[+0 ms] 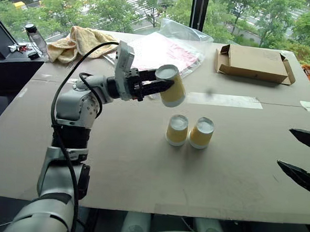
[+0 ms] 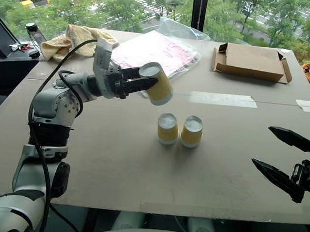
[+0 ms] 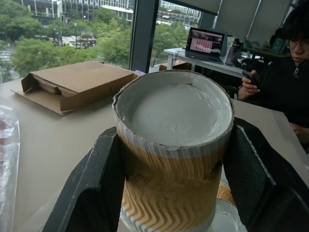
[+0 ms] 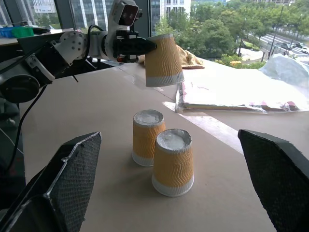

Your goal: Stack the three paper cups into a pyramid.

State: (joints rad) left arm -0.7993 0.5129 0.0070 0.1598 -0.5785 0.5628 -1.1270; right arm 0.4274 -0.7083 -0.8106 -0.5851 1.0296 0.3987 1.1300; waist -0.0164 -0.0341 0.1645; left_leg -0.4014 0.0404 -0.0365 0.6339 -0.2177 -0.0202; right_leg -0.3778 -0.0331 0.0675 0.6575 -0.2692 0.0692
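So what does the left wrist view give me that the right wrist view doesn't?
The left wrist view alone shows a person seated past the table with a phone, a laptop behind, and the flat cardboard box. The right wrist view alone clearly shows the two cups standing upside down and close together on the table, the nearer cup and the farther cup, plus the open right gripper and the left arm from outside. Both show the held cup clamped upside down in the left gripper.
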